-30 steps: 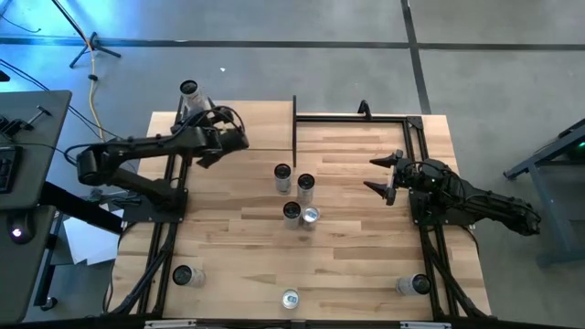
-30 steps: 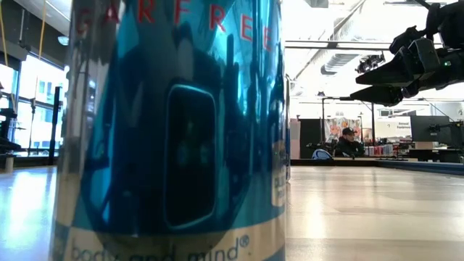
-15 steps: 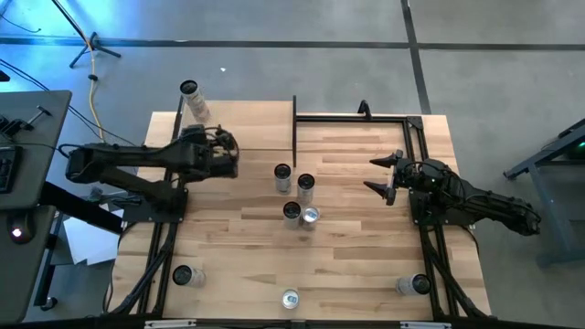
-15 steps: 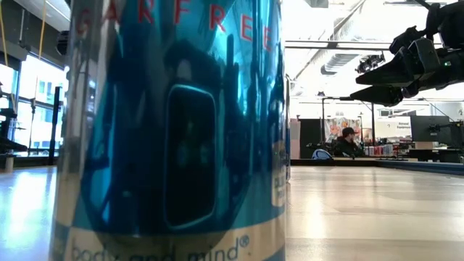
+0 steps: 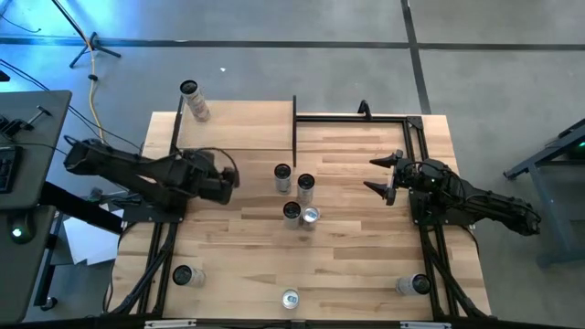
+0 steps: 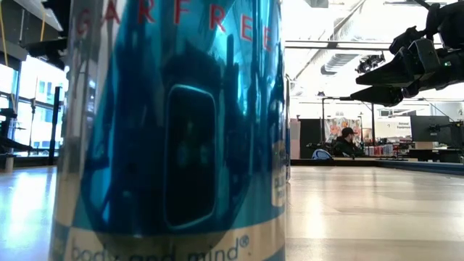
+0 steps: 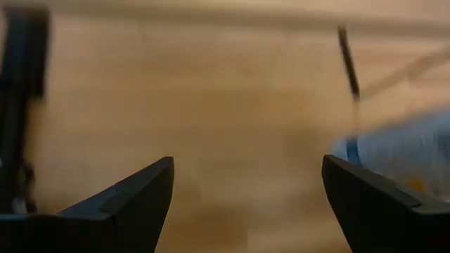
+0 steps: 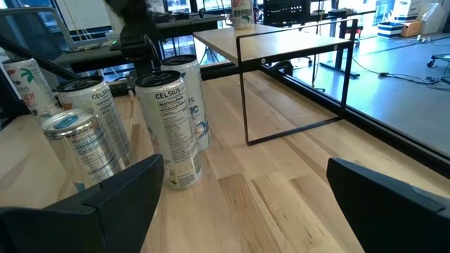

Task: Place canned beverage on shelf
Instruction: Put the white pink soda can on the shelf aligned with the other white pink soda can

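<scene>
The shelf (image 5: 238, 132) is a pale board on thin black posts at the table's far left. One can (image 5: 192, 99) stands on its far left corner. A cluster of several cans (image 5: 294, 196) stands upright mid-table and also shows in the right wrist view (image 8: 169, 126). My left gripper (image 5: 230, 179) is open and empty, just near of the shelf and left of the cluster; its wrist view (image 7: 246, 197) shows bare tabletop between the fingers. My right gripper (image 5: 382, 176) is open and empty, held above the table right of the cluster (image 8: 242, 204).
A bare black metal frame (image 5: 361, 117) stands at the far right of the table. Single cans stand near the front edge (image 5: 183, 276) (image 5: 291, 299) (image 5: 413, 285); the middle one fills the low view (image 6: 174, 130). A person (image 6: 349, 143) sits far behind the table.
My left gripper has drawn away from the can on the shelf's far left corner, moving toward the table's near edge and off the shelf. The can has stayed upright on the shelf. My right arm has kept still.
</scene>
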Controlling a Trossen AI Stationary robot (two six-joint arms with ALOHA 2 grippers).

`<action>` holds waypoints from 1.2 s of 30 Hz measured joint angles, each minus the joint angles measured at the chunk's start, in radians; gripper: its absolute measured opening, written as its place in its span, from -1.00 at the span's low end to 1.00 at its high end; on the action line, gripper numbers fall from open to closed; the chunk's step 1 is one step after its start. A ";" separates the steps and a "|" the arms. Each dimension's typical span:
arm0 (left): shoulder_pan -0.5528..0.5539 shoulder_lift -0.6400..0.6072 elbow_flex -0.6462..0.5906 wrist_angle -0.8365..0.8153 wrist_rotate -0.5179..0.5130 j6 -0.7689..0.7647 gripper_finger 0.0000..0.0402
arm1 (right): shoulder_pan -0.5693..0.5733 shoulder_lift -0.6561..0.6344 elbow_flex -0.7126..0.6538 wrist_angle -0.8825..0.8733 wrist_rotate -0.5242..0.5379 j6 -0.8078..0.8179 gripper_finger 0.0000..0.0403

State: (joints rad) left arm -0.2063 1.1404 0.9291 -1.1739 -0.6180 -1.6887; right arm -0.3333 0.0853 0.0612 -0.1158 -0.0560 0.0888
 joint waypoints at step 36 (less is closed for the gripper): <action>-0.517 0.372 0.466 -0.331 0.666 -0.997 0.65 | 0.000 0.000 0.000 -0.014 0.000 0.000 0.92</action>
State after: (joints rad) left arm -0.7229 1.5123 1.3953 -1.5045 0.0478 -2.6861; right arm -0.3332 0.0856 0.0612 -0.1295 -0.0559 0.0889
